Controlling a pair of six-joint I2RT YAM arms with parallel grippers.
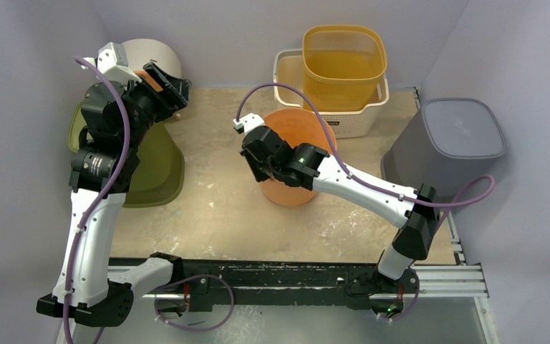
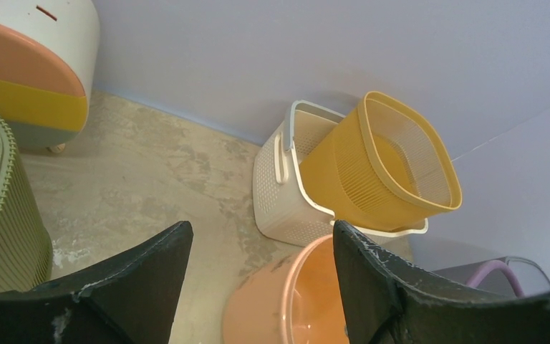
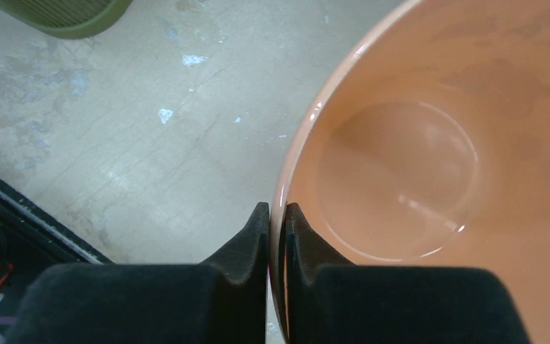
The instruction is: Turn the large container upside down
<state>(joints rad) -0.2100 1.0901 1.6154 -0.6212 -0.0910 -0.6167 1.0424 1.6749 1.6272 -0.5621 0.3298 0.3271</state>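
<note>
The smooth, glossy orange bucket (image 1: pixel 297 123) sits mid-table, mouth up. The right gripper (image 3: pixel 273 215) is pinched tight on its thin rim at about 9 o'clock. The right wrist view shows that, plus the round flat bottom inside. The left gripper (image 2: pixel 261 229) hangs spread wide, holding nothing. There's a yellow mesh basket (image 2: pixel 394 168) at the bucket's 12 o'clock.

Bright, even overhead light filling all cams; shadows falling faint. Glare glinting inside orange bucket (image 3: pixel 408 204); rt wrist foreground going soft.

Right end effector (image 3: pixel 277 213) clamps rim of orange container (image 3: pixel 401 165).
</note>
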